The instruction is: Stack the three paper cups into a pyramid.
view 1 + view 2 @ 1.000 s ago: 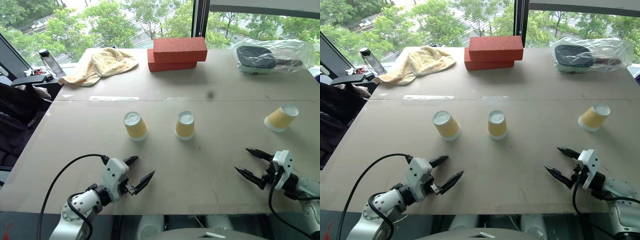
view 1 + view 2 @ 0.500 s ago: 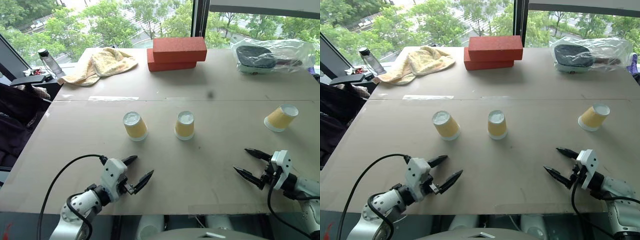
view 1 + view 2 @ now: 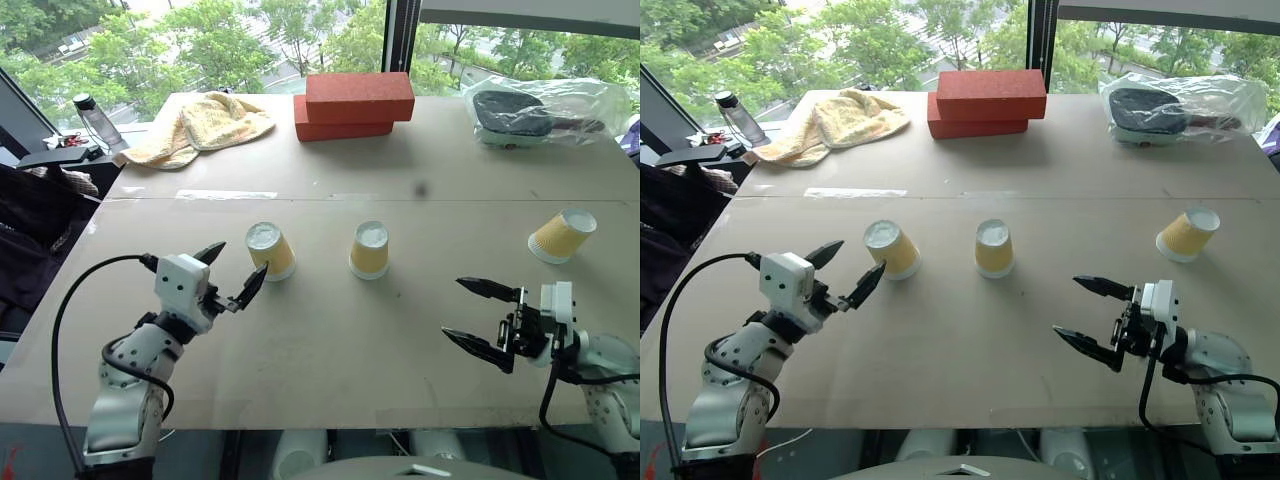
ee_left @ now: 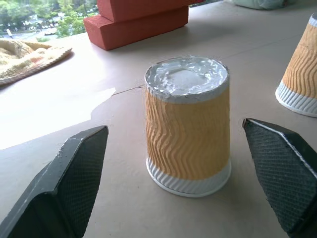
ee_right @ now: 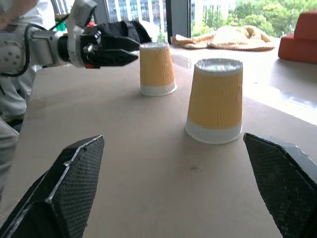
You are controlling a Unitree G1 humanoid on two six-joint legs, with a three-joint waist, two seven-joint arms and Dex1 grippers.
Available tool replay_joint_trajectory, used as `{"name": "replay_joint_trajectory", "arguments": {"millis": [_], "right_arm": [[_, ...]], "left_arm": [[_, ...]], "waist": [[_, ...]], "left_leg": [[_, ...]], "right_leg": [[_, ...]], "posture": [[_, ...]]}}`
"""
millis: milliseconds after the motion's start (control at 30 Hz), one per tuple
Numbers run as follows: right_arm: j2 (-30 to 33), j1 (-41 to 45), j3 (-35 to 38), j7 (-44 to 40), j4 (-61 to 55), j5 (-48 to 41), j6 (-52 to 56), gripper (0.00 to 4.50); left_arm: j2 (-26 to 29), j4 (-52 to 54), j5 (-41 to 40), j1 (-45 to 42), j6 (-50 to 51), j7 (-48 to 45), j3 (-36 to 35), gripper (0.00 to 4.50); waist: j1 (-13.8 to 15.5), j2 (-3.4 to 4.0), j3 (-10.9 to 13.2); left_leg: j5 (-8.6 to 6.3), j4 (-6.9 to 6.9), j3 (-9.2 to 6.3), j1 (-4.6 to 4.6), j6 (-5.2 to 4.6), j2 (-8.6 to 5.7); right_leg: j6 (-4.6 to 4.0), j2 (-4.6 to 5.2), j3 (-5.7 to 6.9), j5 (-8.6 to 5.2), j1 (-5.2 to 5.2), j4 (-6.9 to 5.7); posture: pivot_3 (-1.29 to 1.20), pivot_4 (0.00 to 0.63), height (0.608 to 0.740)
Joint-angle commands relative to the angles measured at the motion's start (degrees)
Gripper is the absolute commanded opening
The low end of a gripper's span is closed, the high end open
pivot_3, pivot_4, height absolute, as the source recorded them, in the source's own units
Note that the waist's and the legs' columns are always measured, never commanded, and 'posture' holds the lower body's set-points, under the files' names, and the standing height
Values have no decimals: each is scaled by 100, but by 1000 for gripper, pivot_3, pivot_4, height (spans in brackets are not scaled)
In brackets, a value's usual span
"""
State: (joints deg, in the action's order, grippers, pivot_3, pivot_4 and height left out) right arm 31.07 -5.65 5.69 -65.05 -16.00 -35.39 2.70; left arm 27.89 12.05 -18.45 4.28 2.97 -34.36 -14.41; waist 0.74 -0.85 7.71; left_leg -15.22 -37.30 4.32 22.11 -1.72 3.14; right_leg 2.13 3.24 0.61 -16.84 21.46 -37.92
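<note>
Left claw (image 3: 232,272) raised toward left cup (image 3: 271,250), right claw (image 3: 478,316) lifted, both spread, empty

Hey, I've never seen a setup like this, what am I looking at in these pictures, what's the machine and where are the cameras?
A two-armed robot stands at a table. Two pictures come from cameras in its head, looking down; the other two come from cameras on its wrists, looking along the black fingers. The left gripper is open beside the left paper cup, aimed at it. The right gripper is open, pointing toward the middle paper cup. A third paper cup stands far right. All three are upside down, apart, unstacked. Behind lie red bricks, a yellow towel and a plastic bag. Nothing is held.
</note>
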Motion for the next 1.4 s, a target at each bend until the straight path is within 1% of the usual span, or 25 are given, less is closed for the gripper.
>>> {"name": "replay_joint_trajectory", "arguments": {"millis": [33,200,400,433,467,533,567,600,633,700,800,933,1067,1200,1267,1300,1333,1400], "right_arm": [[-32,214,26,215,-455,-301,252,4445],[-50,261,42,386,-653,-405,408,4445],[-62,154,88,439,-724,-419,381,4445],[-68,125,105,431,-718,-427,365,4500],[-71,96,120,421,-713,-430,348,4500],[-73,43,143,375,-673,-422,297,4500],[-72,32,152,358,-651,-422,278,4500],[-74,15,156,351,-645,-420,261,4500],[-73,8,161,342,-635,-419,245,4500],[-74,1,166,342,-624,-422,223,4500],[-99,-13,171,354,-582,-403,185,4500],[-141,-13,130,405,-553,-336,163,4500],[-172,-106,116,515,-602,-264,164,4500],[-179,-173,141,592,-589,-166,106,4500],[-193,-180,138,639,-584,-126,82,4500],[-200,-185,135,660,-584,-106,73,4500],[-207,-185,125,686,-584,-81,68,4500],[-222,-182,106,775,-586,-4,64,4500]], "left_arm": [[117,-256,49,-352,-150,-235,155,4500],[211,-636,66,-712,-172,-510,304,4500],[236,-872,7,-958,-227,-694,343,4500],[228,-862,-8,-971,-221,-711,342,3954],[226,-848,-14,-977,-222,-729,339,3641],[231,-798,-37,-974,-205,-783,349,2742],[236,-760,-49,-967,-184,-815,362,2392],[254,-702,-56,-938,-160,-857,382,2086],[282,-617,-73,-899,-100,-934,426,2060],[340,-438,-132,-808,17,-1114,523,2059],[562,146,-416,-568,314,-1754,920,2059],[609,538,-687,-648,648,-2171,1395,2059],[391,244,-312,-1085,395,-2547,2173,2059],[227,-192,0,-1382,-20,-2755,2548,2059],[126,-356,22,-1497,-120,-2834,2656,2059],[88,-408,12,-1534,-152,-2857,2676,3083],[71,-457,-9,-1567,-177,-2913,2691,3448],[72,-544,9,-1613,-274,-2987,2693,4342]], "waist": [[6,-3,1],[3,-5,3],[-7,-6,3],[-6,-6,3],[-4,-6,3],[-3,-6,3],[-3,-6,3],[-4,-6,3],[-4,-6,3],[-6,-6,3],[-6,-5,4],[3,-5,5],[13,-4,5],[5,-4,6],[0,-3,5],[4,-3,5],[3,-3,5],[-4,-4,5]], "left_leg": [[0,0,-4,5,0,0],[1,-2,-14,33,1,2],[1,-6,-17,34,1,4],[1,-6,-16,33,1,3],[1,-6,-16,34,1,3],[1,-6,-17,34,1,3],[1,-7,-17,34,1,3],[1,-7,-17,34,1,3],[1,-7,-17,34,1,3],[1,-7,-17,34,1,3],[1,-8,-17,35,1,4],[1,-11,-19,35,2,3],[1,-13,-20,33,1,2],[1,-18,-15,35,1,-4],[1,-19,-14,33,1,-3],[1,-19,-14,31,1,-3],[1,-19,-15,31,1,-2],[1,-19,-15,31,1,-1]], "right_leg": [[0,0,0,0,1,1],[1,-2,6,0,20,6],[2,-6,8,0,19,5],[2,-5,9,0,18,5],[2,-5,9,0,18,5],[2,-5,8,0,18,5],[2,-5,9,0,18,5],[2,-6,9,0,18,4],[2,-6,9,0,18,4],[2,-7,9,0,18,4],[2,-7,8,0,18,4],[2,-6,8,0,16,3],[2,-14,7,0,16,-2],[3,-20,8,0,17,0],[3,-23,8,0,17,-1],[2,-24,8,0,16,-2],[3,-25,9,0,16,-3],[3,-26,8,0,17,-3]], "posture": [[0,150,730],[0,150,730],[0,150,730],[0,150,730],[0,150,730],[0,150,730],[0,150,730],[0,150,730],[0,150,730],[0,150,730],[0,150,730],[0,150,730],[0,150,730],[0,150,730],[0,150,730],[0,150,730],[0,150,730],[0,150,730]]}}
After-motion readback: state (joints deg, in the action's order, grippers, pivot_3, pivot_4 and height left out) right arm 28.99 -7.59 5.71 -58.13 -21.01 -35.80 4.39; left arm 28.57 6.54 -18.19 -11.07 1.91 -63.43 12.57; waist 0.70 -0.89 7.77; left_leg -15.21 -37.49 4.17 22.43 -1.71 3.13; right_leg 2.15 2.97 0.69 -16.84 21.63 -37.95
